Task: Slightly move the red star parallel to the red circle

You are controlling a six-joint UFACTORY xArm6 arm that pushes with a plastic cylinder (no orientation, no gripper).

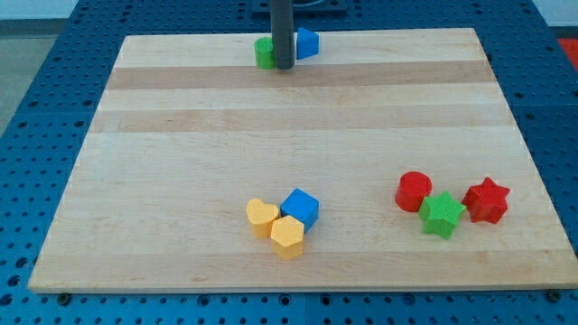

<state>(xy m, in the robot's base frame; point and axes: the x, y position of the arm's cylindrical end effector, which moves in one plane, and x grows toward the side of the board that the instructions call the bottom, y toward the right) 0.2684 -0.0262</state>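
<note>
Camera view shows my tip (284, 66) planted at the view's top edge of the table (181, 117), between a green block (263, 52) on the view's left and a blue block (308, 42) on the view's right, close against both; their shapes are partly hidden behind my rod. I carry no fingers, only this rod, so nothing is held and nothing opens or closes. The red star (487, 199) sits near the view's lower right, well apart from my tip, with a green star (442, 214) touching or nearly touching it, and the red circle (414, 191) just beyond that. Since the green star lies between the two reds, I judge the nudge must come from the star's outer side. Counting: two red, two green, two blue including the blue cube (301, 208), and two yellow, a yellow heart (262, 217) and a yellow hexagon (287, 236).
</note>
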